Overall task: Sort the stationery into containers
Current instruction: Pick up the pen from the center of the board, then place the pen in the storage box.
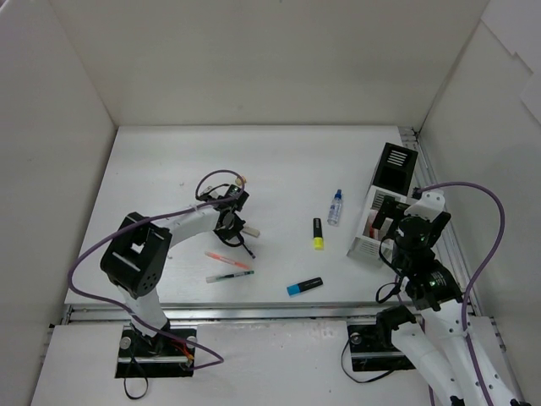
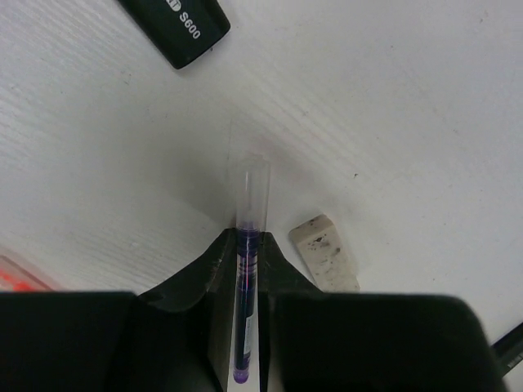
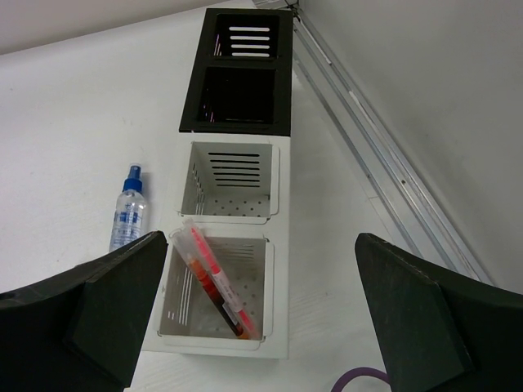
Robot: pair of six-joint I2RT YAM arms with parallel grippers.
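My left gripper [image 1: 234,225] [image 2: 249,237] is down at the table and shut on a purple pen with a clear cap [image 2: 248,245]. A tan eraser [image 2: 324,253] lies just right of its fingers. My right gripper [image 1: 392,235] [image 3: 261,249] is open and empty above the organizer's near white section [image 3: 274,282], which holds a red pen [image 3: 214,292] and a pink pen [image 3: 214,260]. The middle white section [image 3: 274,184] and the black section [image 3: 241,98] [image 1: 394,165] look empty. On the table lie an orange pen [image 1: 228,260], a dark pen [image 1: 230,276], a yellow highlighter [image 1: 318,233], a blue highlighter [image 1: 304,287] and a glue bottle [image 1: 336,207] [image 3: 128,214].
White walls close in the table on the left, back and right. A metal rail [image 3: 384,163] runs along the right side next to the organizer. A black item printed "S600" [image 2: 176,28] lies beyond the left gripper. The orange pen's end [image 2: 16,276] shows at its left.
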